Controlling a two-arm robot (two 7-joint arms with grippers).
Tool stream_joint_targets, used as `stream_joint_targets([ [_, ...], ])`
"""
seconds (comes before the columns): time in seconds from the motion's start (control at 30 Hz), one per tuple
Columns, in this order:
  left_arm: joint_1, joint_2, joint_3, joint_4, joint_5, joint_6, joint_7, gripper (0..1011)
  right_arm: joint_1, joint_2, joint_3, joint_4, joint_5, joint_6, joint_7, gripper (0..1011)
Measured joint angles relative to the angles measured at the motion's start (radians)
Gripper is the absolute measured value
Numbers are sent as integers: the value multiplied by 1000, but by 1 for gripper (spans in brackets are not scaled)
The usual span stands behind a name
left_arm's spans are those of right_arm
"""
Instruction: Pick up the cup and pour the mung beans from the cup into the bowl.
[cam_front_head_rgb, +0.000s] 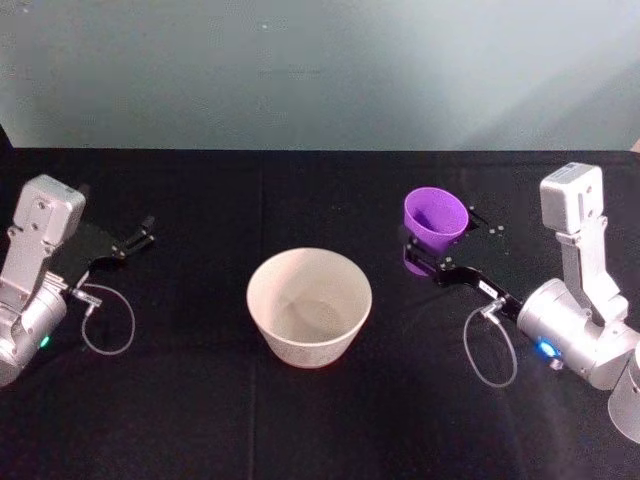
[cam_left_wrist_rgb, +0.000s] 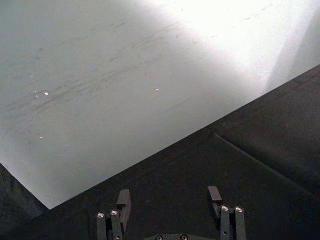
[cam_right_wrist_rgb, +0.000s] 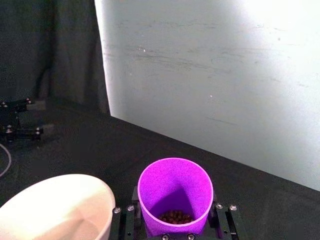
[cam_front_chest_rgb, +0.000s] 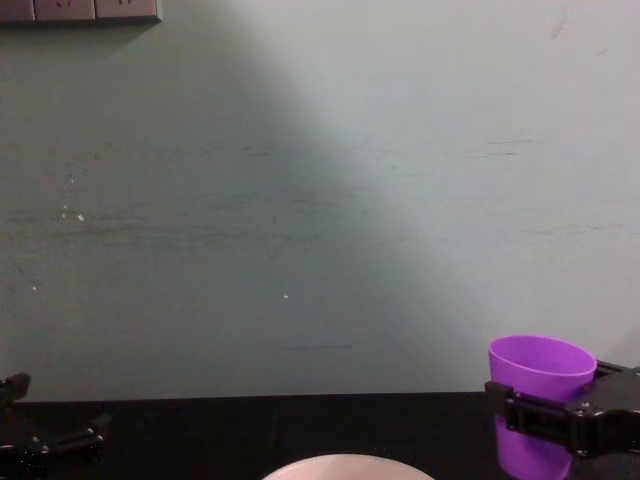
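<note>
1. Head view: the right claw (cam_front_head_rgb: 432, 252) is clenched around the purple cup (cam_front_head_rgb: 436, 218), which sits at 2 o'clock from the white bowl (cam_front_head_rgb: 262, 280), clearly apart from it. The left claw (cam_front_head_rgb: 135, 243) is parked on the black counter (cam_front_head_rgb: 200, 400) at 9 o'clock.
2. Left wrist view: the left claw's fingers (cam_left_wrist_rgb: 123, 199) are spread, with nothing between them.
3. Right wrist view: looking straight down the cup, mung beans (cam_right_wrist_rgb: 175, 217) are pooled at the bottom. The bowl's rim is just beside the cup.
4. Chest view: the cup stands upright, long axis vertical, mouth at 12 o'clock. Its base is off the counter.
5. The risk, as I see it: tilt before the mouth is over the bowl and beans scatter across the counter. The smooth tapered wall could also slip in the grip mid-pour.
</note>
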Motion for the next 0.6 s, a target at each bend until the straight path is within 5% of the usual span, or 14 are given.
stream_joint_targets([
  [0.6, 0, 0, 0, 0, 0, 0, 0, 1000, 0, 0, 0, 0, 0, 0, 0, 726],
])
